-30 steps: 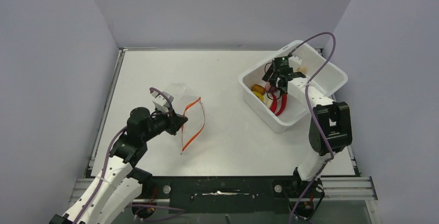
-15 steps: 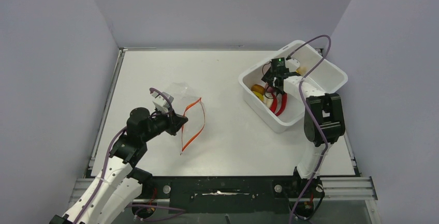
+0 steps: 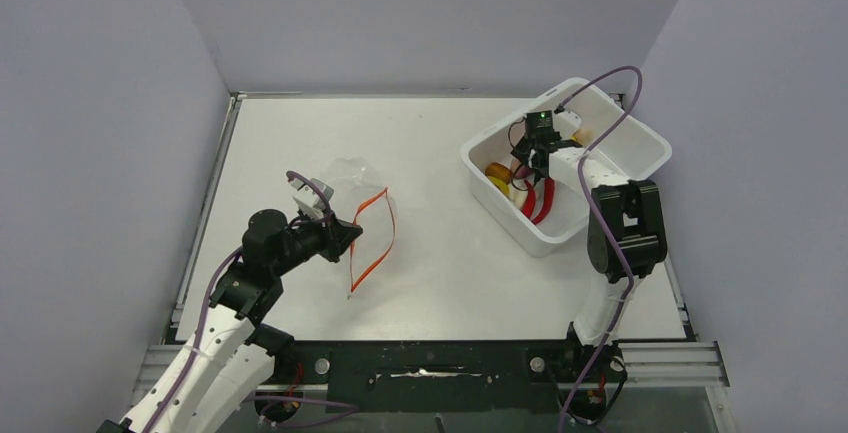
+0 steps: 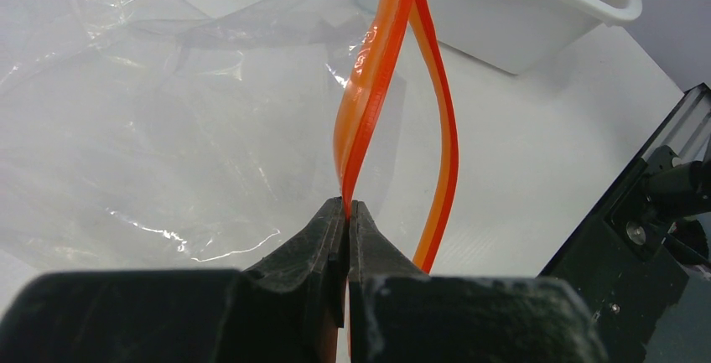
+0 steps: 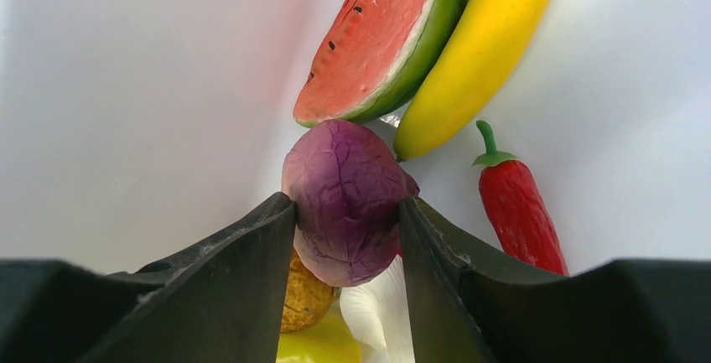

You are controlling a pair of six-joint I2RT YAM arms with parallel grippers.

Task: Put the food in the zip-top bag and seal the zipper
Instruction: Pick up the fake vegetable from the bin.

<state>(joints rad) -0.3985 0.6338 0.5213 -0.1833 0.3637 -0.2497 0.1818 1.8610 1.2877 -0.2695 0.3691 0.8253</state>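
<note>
The clear zip-top bag [image 3: 345,181] lies left of centre, its mouth held open by its orange-red zipper [image 3: 372,235]. My left gripper [image 3: 345,236] is shut on one zipper strip [image 4: 369,103]; the other strip [image 4: 443,153] bows away, and the bag film [image 4: 142,128] spreads to the left. My right gripper [image 3: 528,158] is down in the white bin [image 3: 640,168], closing on a purple round food piece [image 5: 348,199]. A watermelon slice [image 5: 381,36], a yellow banana [image 5: 478,49], a red chili [image 5: 520,208], a brown bit [image 5: 303,296] and a white piece [image 5: 377,317] lie around it.
The white bin stands at the back right of the table and shows in the left wrist view [image 4: 537,11] beyond the bag. Red chilies [image 3: 540,201] and orange pieces [image 3: 497,173] lie in it. Walls close the table on three sides.
My right gripper has shifted slightly left and lower inside the bin. My left gripper and the bag have barely moved.
</note>
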